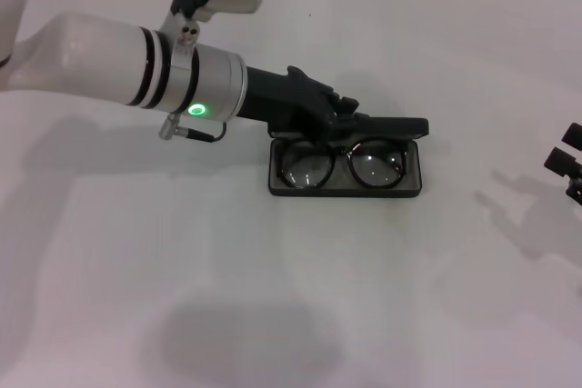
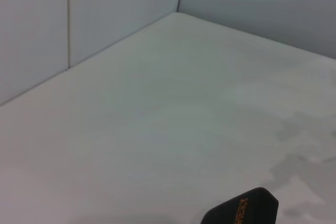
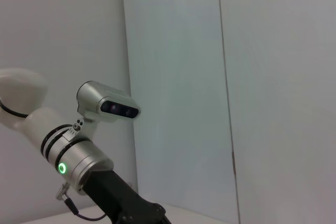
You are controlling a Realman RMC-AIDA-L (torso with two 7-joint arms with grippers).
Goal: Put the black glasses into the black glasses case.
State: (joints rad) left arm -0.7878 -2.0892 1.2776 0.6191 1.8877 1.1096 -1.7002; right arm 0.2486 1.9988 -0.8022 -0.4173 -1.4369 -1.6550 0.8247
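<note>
Your glasses (image 1: 348,165) lie in the open case (image 1: 346,190), lenses up, both oval lenses showing over the grey lining; the frame sits inside the case's rim, filling most of its width. The case rests flat on the white table (image 1: 291,297), about mid-table and a bit toward the far side; its lid (image 1: 391,126) stands up along the far edge, seen as a dark strip behind the lenses.

Your left gripper (image 1: 338,117) is right at that far edge, at the lid's left half, reaching in from the left; it overlaps the lid and the top of the left lens's frame, black against black, its fingers partly apart, and you cannot tell whether they touch the lid or the frame. Behind it the left arm's silver wrist shows a green ring light (image 1: 196,110); a short cable loops beneath it.

Your left wrist view gives you only bare table, two wall panels meeting in a corner, and a black tip with orange lettering (image 2: 242,209) at the picture's edge.

Your right gripper (image 1: 569,166) sits at the right edge of the head view, well apart from the case, only partly in frame; its fingers are partly apart too. Its wrist camera looks at the walls and catches the left arm (image 3: 68,150) with its green light.
</note>
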